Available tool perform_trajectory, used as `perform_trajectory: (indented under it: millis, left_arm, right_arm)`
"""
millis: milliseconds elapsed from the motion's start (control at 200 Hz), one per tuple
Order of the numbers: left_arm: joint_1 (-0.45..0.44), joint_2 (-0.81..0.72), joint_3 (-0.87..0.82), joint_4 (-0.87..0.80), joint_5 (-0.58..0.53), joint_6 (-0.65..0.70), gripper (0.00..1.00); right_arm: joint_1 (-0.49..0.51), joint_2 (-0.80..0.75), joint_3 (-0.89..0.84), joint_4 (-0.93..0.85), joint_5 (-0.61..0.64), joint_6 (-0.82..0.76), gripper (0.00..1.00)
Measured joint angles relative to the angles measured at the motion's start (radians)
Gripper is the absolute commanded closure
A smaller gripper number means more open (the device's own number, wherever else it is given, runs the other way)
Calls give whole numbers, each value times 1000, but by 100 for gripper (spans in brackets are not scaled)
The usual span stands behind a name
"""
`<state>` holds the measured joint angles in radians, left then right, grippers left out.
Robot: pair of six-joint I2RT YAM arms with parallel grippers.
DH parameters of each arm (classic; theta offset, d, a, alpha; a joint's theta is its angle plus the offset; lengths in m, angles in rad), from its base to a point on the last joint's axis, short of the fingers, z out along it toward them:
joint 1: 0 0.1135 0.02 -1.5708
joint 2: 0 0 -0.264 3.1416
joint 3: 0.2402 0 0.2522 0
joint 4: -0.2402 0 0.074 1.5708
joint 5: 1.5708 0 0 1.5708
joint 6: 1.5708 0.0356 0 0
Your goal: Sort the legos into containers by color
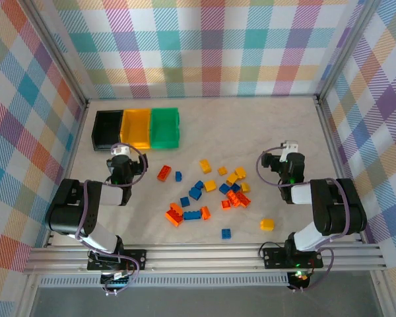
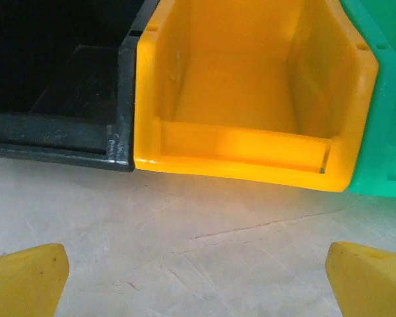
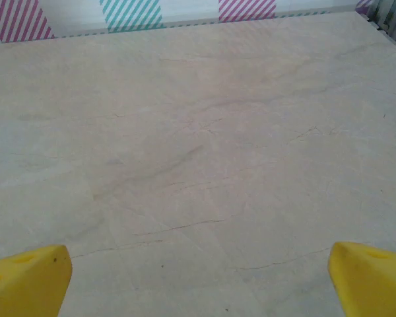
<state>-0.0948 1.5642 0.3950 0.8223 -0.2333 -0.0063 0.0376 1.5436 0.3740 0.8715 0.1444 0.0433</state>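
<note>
Just ahead of the left pincer sit seemingly empty containers.

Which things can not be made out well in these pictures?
Left wrist view: the black bin is too dark inside to show any contents.
Left wrist view: the right edge cuts off the green bin.
Top view: the legos are too small to count studs.
Wrist views: the bottom edge cuts off the left gripper and right gripper.
</note>
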Motion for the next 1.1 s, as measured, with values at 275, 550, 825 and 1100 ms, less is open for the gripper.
perform_trajectory:
  millis: [275, 550, 825, 1100]
  left_arm:
    - [0, 0, 0, 0, 8, 0, 0]
    - [0, 0, 0, 0, 8, 0, 0]
    - [0, 0, 0, 0, 8, 0, 0]
    - [-1, -10, 2, -20, 7, 0, 0]
  right_arm:
    - [0, 0, 0, 0, 0, 0, 0]
    - [0, 0, 0, 0, 0, 0, 0]
    - [0, 0, 0, 0, 0, 0, 0]
    - [3, -14, 0, -25, 1, -5, 0]
